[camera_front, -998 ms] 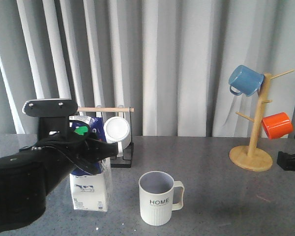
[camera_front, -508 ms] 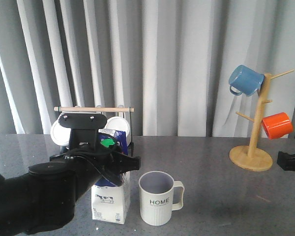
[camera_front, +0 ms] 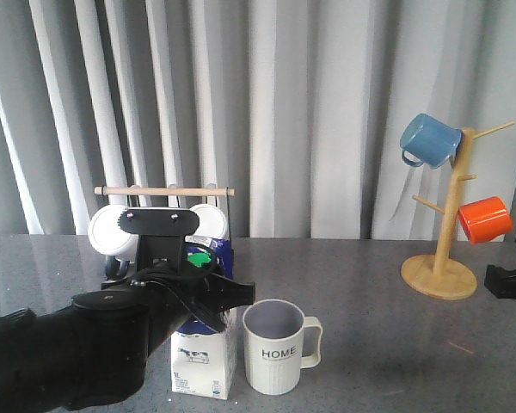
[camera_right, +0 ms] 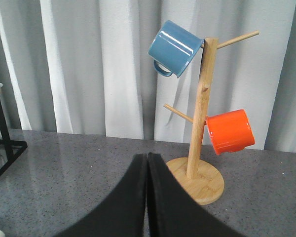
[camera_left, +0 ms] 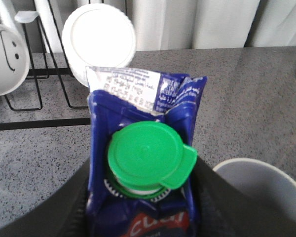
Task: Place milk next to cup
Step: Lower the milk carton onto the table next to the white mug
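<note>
The milk carton is blue and white with a green cap. It stands upright right beside the left side of the ribbed HOME cup; I cannot tell whether its base touches the table. My left gripper is shut on the carton's upper part, one black finger on each side. In the left wrist view the gripper clamps the carton, and the cup's rim shows close by. My right gripper is shut and empty, seen at the far right in the front view.
A black wire rack with white mugs stands behind the carton. A wooden mug tree at the right holds a blue mug and an orange mug. Grey curtains close off the back.
My left gripper has carried the milk carton to the right, from near the table's left side to right beside the HOME cup. The right arm has not moved.
</note>
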`<state>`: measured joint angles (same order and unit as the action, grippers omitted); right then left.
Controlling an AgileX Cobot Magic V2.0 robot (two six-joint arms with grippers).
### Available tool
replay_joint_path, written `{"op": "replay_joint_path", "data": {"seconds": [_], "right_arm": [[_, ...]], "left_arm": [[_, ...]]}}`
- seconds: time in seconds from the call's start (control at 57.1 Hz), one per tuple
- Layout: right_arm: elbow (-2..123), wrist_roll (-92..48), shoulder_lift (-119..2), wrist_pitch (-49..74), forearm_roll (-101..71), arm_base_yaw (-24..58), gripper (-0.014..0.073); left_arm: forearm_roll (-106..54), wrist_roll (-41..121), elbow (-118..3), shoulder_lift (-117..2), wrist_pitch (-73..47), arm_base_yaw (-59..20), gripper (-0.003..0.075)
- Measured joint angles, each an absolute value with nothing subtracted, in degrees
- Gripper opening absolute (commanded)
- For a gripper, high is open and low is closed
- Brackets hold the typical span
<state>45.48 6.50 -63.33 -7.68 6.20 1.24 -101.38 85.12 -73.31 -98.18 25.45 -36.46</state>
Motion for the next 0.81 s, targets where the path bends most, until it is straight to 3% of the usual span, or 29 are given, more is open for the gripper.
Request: {"op": "replay_joint_path", "data": {"seconds": [0.806], "right_arm": [[45.5,6.5,-63.3,-7.7,6.2,1.2,-0.0008]], "left_arm": [[-98.2,78.0,-76.0,-101.0,29.6,-36.5,0.0217]]}}
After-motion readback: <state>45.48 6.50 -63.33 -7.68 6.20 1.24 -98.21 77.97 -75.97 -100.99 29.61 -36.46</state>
